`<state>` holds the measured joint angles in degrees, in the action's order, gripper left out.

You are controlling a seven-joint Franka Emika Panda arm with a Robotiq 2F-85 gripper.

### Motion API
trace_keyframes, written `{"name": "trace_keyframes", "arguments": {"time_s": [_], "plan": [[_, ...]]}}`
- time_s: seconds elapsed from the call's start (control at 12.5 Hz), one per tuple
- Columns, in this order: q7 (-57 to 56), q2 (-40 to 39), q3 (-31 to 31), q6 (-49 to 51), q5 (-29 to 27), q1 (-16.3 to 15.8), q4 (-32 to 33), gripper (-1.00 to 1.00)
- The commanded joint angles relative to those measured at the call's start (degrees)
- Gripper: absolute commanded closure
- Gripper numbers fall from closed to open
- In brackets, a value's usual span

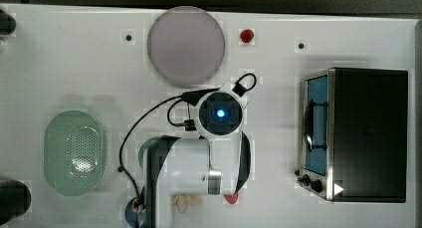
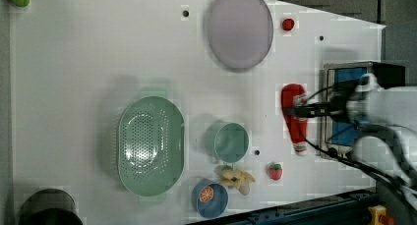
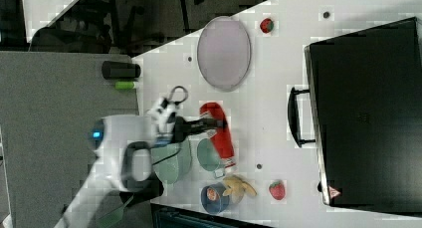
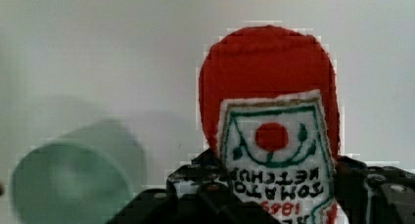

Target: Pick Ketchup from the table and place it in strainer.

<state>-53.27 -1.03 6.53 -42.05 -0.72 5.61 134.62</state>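
Note:
The Ketchup (image 4: pixel 266 67) is a red plush bottle with a white label. My gripper (image 4: pixel 274 185) is shut on it, with a black finger (image 4: pixel 195 182) pressed against each side of the label. In the left view the Ketchup (image 2: pixel 293 119) lies lengthwise under the gripper (image 2: pixel 298 109), in front of the oven. In the right view the Ketchup (image 3: pixel 221 133) hangs beside the teal bowl, with the gripper (image 3: pixel 218 122) across it. The mint-green strainer (image 1: pixel 73 153) stands empty at the top view's left, well apart from the arm, and appears as the strainer (image 2: pixel 151 145) in the left view.
A grey-lilac plate (image 1: pixel 186 45) lies at the back. A toaster oven (image 1: pixel 363 133) stands at the top view's right. A teal bowl (image 2: pixel 229 141), a blue bowl (image 2: pixel 210 198), a plush toy (image 2: pixel 236 177) and strawberries (image 2: pixel 275 171) (image 2: pixel 288 24) are scattered about.

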Motion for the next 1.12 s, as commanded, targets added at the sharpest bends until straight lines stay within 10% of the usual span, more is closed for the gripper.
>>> {"name": "trace_keyframes", "arguments": {"time_s": [0.08, 1.12], "plan": [[6.11, 5.77, 3.5, 11.8, -0.1, -1.5, -6.57, -0.16], [48.53, -1.74, 29.62, 3.15, -1.32, -6.31, -12.05, -0.16]]}}
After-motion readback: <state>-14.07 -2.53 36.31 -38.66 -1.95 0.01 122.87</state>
